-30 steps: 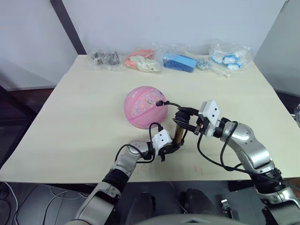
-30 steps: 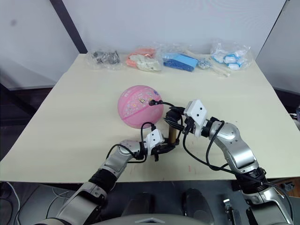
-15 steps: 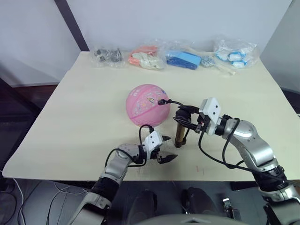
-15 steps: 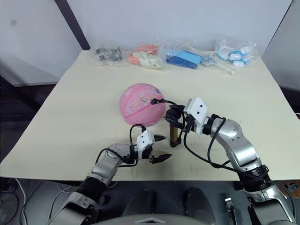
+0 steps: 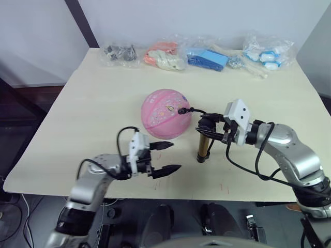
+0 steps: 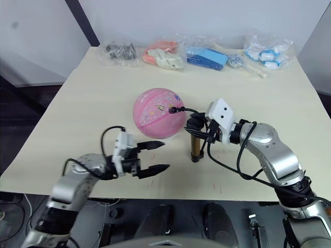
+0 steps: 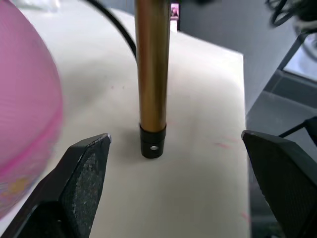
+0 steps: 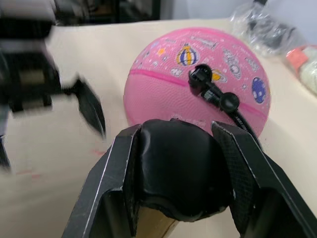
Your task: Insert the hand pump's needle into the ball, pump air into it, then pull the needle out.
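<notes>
The hand pump [image 5: 202,147] stands straight up on the bench [image 5: 93,103], its long gold tube pointing up and down. The right gripper [image 5: 211,127] has its jaws closed on the pump's black top. The left gripper [image 5: 165,157] has its jaws wide open with nothing in them, and the pump's foot is just ahead, between them. The needle [image 5: 181,110] sits in the pink ball [image 5: 165,113], which is beside both grippers.

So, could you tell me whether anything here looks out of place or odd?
Nothing stands out: the hand pump stands upright, the right gripper clamps its handle, the needle sits in the round ball, and the left gripper is open.
</notes>
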You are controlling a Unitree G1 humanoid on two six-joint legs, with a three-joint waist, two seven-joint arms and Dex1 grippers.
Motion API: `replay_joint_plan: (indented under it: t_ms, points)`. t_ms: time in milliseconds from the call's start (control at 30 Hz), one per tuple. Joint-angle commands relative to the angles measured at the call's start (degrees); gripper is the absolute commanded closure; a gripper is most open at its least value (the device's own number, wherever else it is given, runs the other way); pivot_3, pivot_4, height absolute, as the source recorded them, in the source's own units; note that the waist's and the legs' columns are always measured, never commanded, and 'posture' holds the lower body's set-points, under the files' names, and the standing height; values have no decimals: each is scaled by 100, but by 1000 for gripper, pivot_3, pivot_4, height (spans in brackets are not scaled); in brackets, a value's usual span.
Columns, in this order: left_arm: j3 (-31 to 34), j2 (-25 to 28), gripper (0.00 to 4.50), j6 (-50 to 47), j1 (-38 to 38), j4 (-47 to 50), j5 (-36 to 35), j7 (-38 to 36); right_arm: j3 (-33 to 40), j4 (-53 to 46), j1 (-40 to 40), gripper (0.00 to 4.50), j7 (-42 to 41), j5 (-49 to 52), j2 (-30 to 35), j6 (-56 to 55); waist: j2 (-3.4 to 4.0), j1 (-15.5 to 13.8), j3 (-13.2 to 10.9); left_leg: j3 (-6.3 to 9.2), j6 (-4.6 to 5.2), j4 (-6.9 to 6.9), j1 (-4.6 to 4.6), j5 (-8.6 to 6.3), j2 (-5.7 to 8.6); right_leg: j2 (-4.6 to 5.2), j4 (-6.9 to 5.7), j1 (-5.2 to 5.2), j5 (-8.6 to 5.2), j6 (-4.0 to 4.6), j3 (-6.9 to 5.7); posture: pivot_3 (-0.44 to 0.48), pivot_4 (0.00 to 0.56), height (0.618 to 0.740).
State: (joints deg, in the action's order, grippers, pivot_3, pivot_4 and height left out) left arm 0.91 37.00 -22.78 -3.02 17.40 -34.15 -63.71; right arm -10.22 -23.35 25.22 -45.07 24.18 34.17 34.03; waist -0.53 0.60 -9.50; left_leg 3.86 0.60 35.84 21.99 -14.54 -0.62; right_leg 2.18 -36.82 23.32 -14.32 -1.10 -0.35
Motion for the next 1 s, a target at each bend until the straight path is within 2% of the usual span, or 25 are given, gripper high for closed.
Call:
replay_joint_plan:
  t_ms: [33, 167, 300, 367, 600, 733, 1000]
  points:
    - [425, 191, 0, -388, 73, 521, -545, 83, 178, -247, 120, 2848, -166, 145, 255, 314, 2, -6, -14, 3, 0, 2, 3, 0, 1, 2, 1, 0, 1, -2, -2, 0, 150, 740]
    - [1039, 530, 0, -935, 118, 1025, -1175, 367, 274, -404, 361, 2848, -300, 303, 547, 604, -10, 6, -73, 7, 0, 38, 20, 0, 5, 6, 0, 1, 12, -21, -2, 0, 150, 740]
    - [1484, 763, 0, -1168, 274, 1236, -1424, 557, 339, -630, 621, 2848, -600, 503, 1046, 1009, -11, 8, -91, 5, 0, 49, 35, 0, 8, 9, -2, 12, 18, -30, 3, 0, 150, 740]
    - [1610, 706, 0, -1067, 313, 1170, -1553, 455, 347, -702, 706, 2848, -713, 577, 1252, 1148, -12, 6, -93, -2, -1, 56, 59, 1, 12, 11, -3, 35, 25, -38, 8, 0, 150, 740]
    - [1933, 1023, 0, -897, 476, 819, -1647, -300, 68, -677, 1255, 2848, -1187, 505, 1841, 1421, -9, 11, -102, -13, -3, 64, 75, 2, 22, 11, -5, 50, 27, -40, 10, 0, 150, 740]
    - [2023, 1148, 0, -679, 573, 512, -1490, -725, -350, -580, 1540, 2848, -1516, 181, 1920, 1151, -9, 19, -102, -19, -2, 65, 75, 1, 22, 10, -5, 51, 27, -40, 13, 0, 150, 740]
    - [2057, 1135, 0, -322, 865, 345, -1270, -1041, -1322, -321, 1957, 2848, -2071, -702, 1755, 436, -9, 24, -102, -28, -3, 72, 76, 2, 20, 15, -6, 52, 32, -46, 21, 0, 150, 740]
